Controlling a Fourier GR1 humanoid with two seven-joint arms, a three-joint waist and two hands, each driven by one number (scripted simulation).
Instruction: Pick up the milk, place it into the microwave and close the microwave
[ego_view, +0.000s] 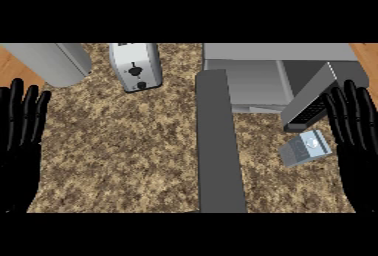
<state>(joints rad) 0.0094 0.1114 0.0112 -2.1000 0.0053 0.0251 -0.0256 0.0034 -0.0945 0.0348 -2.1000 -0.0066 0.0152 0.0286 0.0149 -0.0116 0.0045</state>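
Observation:
The milk is a small pale blue-grey carton on the speckled counter, just in front of the microwave's right side. The microwave stands at the back right with its cavity showing. Its grey door is swung out towards me as a long slab down the middle of the view. A slanted panel with a black control strip stands right behind the milk. My right hand is open, fingers up, at the right edge, just right of the milk and apart from it. My left hand rests open at the left edge.
A silver toaster sits at the back centre-left. A large grey cylinder stands in the back left corner. Bare speckled counter spreads between my left hand and the door. Wood shows beyond the counter at both upper corners.

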